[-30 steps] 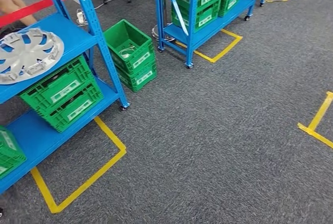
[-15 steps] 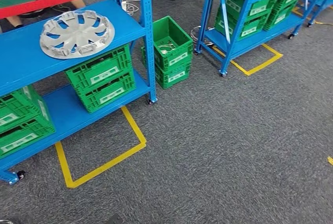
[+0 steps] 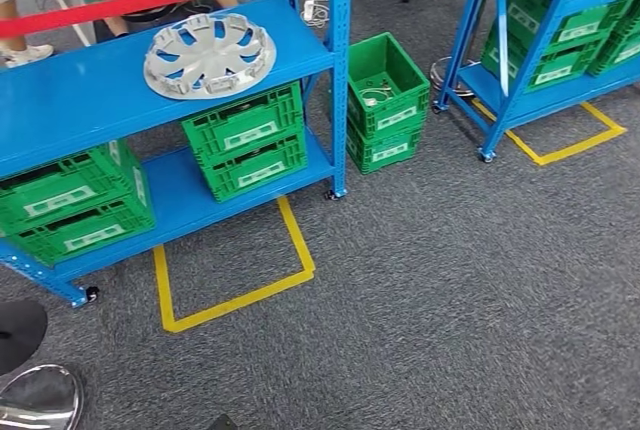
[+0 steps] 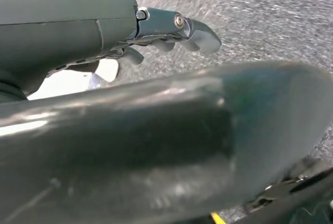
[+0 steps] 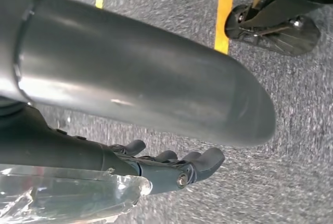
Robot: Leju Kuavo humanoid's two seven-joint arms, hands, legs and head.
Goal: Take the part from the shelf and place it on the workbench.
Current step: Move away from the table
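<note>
the big blue shelf (image 3: 90,100) holds the round silver part (image 3: 209,54) flat on its top board, near the right edge. it lies far ahead and to the left, so the left hand (image 4: 157,31) seems nearer. left hand and right hand (image 5: 173,169) hang low, holding nothing, fingers loosely apart.

A hubcap (image 3: 209,54) lies on the upper board of the left shelf (image 3: 68,100); stacked crates (image 3: 245,140) sit beneath it, two more crates (image 3: 386,102) on the floor to its right.
</note>
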